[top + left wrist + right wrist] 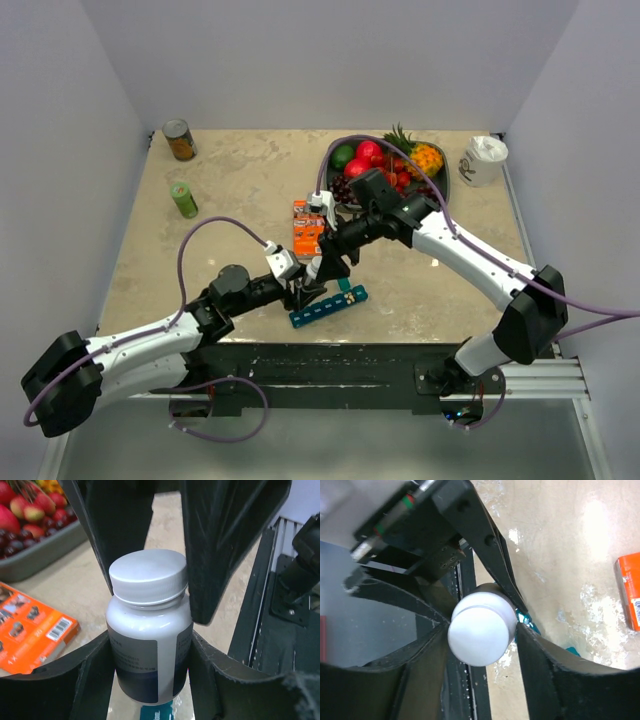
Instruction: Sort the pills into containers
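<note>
- The left tool (pixel 150 642) was partly open and clamped on the body of a white bottle (pixel 147 655), one finger against each side, holding it upright.
- The right tool (pixel 482 630) came in from above, its fingers standing on either side of the bottle's white cap (pixel 481 630) and close against it; I could not tell whether they were pressing on it or standing just free.
- The teal pill organiser (pixel 328 308) lay on the counter (pixel 240 180) near its front edge, slanted, just under and beside the two tools, with one of its lids open.
- A flat orange box (pixel 307 228) lay just behind the tools, and a fruit tray (pixel 45 552) stood farther back.
</note>
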Robot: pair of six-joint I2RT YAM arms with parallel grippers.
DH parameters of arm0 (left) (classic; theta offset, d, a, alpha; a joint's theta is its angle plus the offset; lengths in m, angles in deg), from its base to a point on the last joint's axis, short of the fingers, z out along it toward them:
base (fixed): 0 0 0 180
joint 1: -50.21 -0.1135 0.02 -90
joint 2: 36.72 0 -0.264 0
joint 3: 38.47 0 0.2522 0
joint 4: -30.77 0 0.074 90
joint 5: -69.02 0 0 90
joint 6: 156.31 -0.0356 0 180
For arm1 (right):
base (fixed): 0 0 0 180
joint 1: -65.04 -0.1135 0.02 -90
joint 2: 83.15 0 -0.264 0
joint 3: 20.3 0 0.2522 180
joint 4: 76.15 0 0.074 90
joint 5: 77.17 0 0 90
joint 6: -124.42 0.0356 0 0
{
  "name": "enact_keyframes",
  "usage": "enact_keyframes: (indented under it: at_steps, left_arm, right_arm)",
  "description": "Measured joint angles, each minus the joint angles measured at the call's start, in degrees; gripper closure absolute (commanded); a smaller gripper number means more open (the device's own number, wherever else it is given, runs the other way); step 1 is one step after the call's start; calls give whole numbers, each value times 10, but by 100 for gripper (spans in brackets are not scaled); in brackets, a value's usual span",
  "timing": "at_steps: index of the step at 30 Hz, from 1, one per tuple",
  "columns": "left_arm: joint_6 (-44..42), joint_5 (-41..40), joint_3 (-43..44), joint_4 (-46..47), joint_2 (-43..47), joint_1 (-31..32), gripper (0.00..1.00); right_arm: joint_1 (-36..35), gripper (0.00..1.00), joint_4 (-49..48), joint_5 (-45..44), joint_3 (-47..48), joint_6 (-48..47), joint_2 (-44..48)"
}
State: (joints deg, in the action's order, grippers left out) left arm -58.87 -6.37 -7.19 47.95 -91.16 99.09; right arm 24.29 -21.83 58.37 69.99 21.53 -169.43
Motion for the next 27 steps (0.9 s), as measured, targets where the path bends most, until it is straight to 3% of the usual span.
enact_keyframes:
  at_steps: [7, 9, 13, 22, 27]
  left_arm:
    - [3, -9, 9, 50, -1, -1, 100]
    - [5, -7, 9, 51, -1, -2, 100]
    - [5, 10, 9, 50, 0, -3, 100]
    - [11, 176, 11, 50, -3, -9, 100]
    - [16, 233, 18, 49, -19, -9, 100]
  right_arm:
    - [41, 5, 25, 34, 15, 5, 1]
    - [52, 1, 31, 42, 27, -8, 5]
    - [58, 1, 83, 66, 62, -105, 23]
    - [44, 3, 306, 97, 110, -518, 47]
    - [19, 12, 339, 99, 123, -605, 10]
